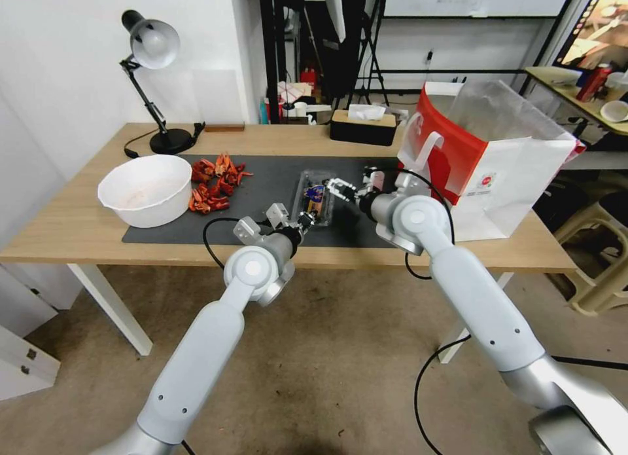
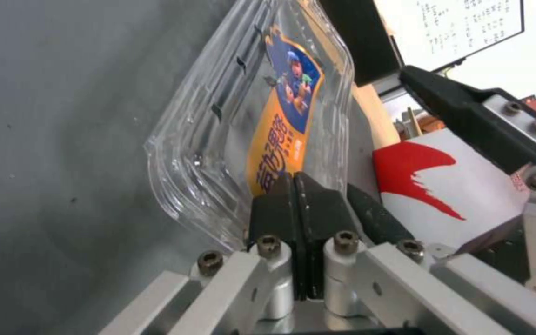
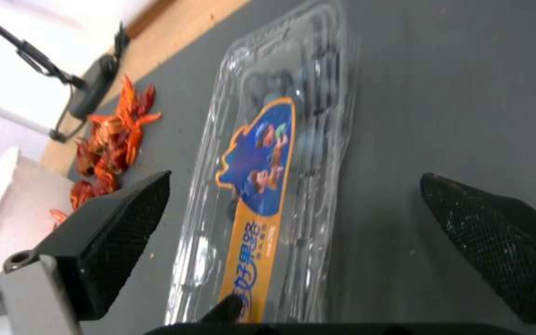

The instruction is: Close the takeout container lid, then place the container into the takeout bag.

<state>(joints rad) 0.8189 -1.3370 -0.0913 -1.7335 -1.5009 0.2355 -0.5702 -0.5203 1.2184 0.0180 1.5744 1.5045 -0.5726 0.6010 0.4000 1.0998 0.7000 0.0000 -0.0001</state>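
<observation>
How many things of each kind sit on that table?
Lamp: 1
Bowl: 1
Pile of red crayfish: 1
Mat: 1
Clear box: 1
Tissue box: 1
Bag: 1
Total: 7

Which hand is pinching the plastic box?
The left hand, fingers shut on the lid of the takeout container; the right hand hovers open.

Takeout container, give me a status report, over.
Left gripper shut on the lid at its near edge. Right gripper open, straddling the takeout container on the mat. Takeout bag upright beside it. Nothing in the way.
</observation>
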